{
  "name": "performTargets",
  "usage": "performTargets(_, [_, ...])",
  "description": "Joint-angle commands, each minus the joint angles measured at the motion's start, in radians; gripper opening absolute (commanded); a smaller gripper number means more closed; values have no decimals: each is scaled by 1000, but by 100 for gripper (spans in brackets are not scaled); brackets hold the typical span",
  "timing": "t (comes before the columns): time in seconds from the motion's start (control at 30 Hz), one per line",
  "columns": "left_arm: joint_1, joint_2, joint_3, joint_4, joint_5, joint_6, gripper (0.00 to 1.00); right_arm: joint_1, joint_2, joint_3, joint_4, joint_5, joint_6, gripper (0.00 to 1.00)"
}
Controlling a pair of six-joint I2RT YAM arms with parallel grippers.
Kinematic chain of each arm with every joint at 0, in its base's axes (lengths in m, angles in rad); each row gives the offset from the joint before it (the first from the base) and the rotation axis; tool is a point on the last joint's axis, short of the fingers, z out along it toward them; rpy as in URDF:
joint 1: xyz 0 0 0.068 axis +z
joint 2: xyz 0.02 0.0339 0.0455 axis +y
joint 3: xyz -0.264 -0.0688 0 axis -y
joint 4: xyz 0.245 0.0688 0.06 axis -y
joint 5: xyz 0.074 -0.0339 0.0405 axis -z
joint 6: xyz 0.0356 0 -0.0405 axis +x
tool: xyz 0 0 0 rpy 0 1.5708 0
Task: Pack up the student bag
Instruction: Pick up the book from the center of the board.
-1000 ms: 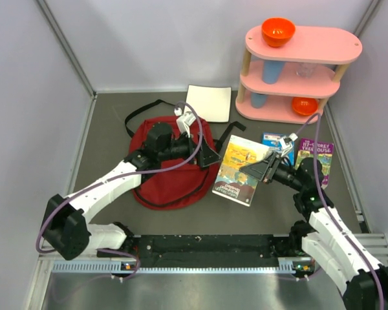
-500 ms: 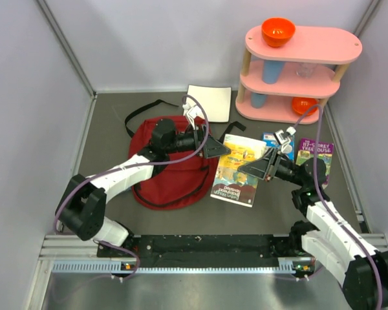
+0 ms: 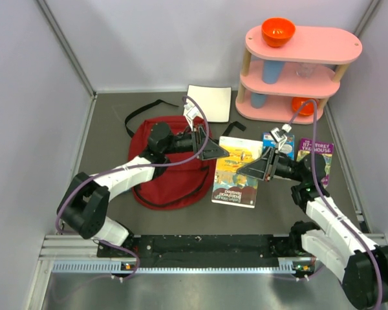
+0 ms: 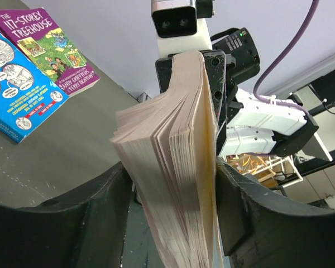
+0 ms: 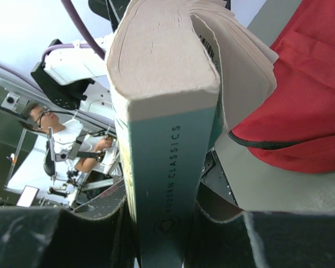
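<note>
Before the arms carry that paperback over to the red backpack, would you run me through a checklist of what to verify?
1. Grip of left tool on the paperback's page edge: ok, shut.
2. Grip of right tool on its spine: ok, shut.
3. Pages held together: not ok, they fan out beside the left grip.
4. Student bag open to receive it: cannot tell; no opening shows, and the left arm lies over it.
5. Paperback lifted off the table: cannot tell.
6. Blue book and purple book outside both grips: ok.
</note>
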Motion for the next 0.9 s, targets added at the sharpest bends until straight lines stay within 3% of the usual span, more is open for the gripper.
performTargets(0.0, [2, 13, -4, 103, 52, -21, 57, -5, 12, 92, 29, -17, -60, 7])
performTargets(0.07, [2, 18, -4, 112, 65, -33, 55, -5, 18, 103, -4, -23, -78, 7])
performTargets(0.1, [2, 19, 2, 114, 72, -35, 64, -5, 21, 115, -30, -25, -109, 7])
performTargets(0.17, [2, 13, 2, 115, 70, -35, 71, -6, 24, 129, -111, -26, -146, 7])
performTargets(0.37, [-1, 11, 4, 103, 88, -26, 68, -5, 59, 169, -193, -54, -230, 8])
performTargets(0.5, [-10, 22, 22, 95, 113, -26, 58, -5, 93, 189, -224, -67, -264, 9])
performTargets(0.53, [-13, 28, 30, 92, 115, -30, 48, -3, 102, 194, -225, -78, -265, 9])
performTargets(0.6, [-16, 30, 30, 89, 99, -30, 42, -3, 116, 197, -214, -81, -272, 10])
performTargets(0.77, [-16, 36, 45, 40, 98, -3, 1, -3, 164, 217, -262, -80, -325, 14])
performTargets(0.87, [-13, 4, 50, -110, 21, 86, 0, -3, 147, 230, -378, 21, -383, 47])
